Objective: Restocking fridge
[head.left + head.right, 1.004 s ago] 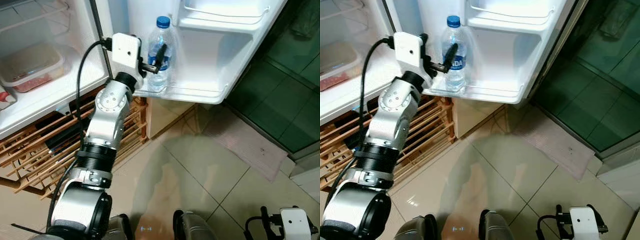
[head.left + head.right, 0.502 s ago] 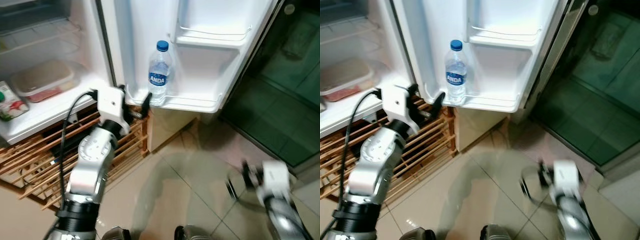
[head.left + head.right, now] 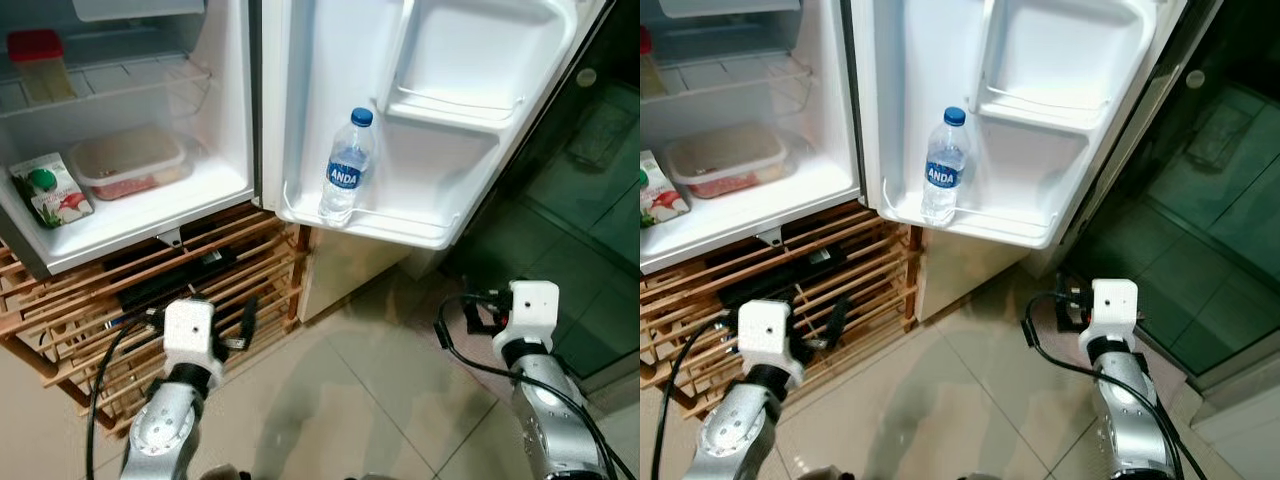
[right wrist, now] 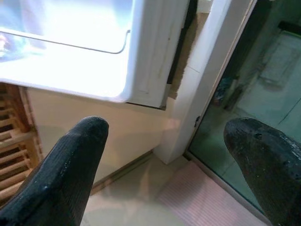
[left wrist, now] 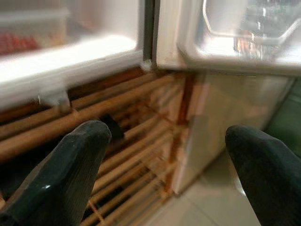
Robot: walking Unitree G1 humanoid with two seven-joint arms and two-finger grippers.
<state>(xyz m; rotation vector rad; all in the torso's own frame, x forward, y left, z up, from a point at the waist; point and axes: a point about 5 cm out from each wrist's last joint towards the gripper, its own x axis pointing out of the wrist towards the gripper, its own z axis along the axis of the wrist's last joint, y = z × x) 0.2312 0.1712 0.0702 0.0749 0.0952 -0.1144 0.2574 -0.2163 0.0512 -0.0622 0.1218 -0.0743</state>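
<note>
A clear water bottle (image 3: 345, 180) with a blue cap and blue label stands upright at the left end of the lower door shelf (image 3: 400, 226) of the open fridge. My left gripper (image 3: 243, 328) is low, in front of the wooden rack and well below the bottle; in the left wrist view (image 5: 164, 169) its fingers stand wide apart with nothing between them. My right gripper (image 3: 472, 312) hangs low on the right, below the outer corner of the fridge door. It is open and empty in the right wrist view (image 4: 164, 174).
Inside the fridge sit a lidded food container (image 3: 130, 165), a small carton (image 3: 55, 190) and a red-lidded jar (image 3: 40, 70). A slatted wooden rack (image 3: 130, 290) stands under the fridge. Dark green glass (image 3: 590, 200) is on the right. Tiled floor (image 3: 380, 400) lies ahead.
My left gripper has let go of the bottle and dropped from the door shelf to rack height. The right arm has come up on the right. The camera view has pulled back.
</note>
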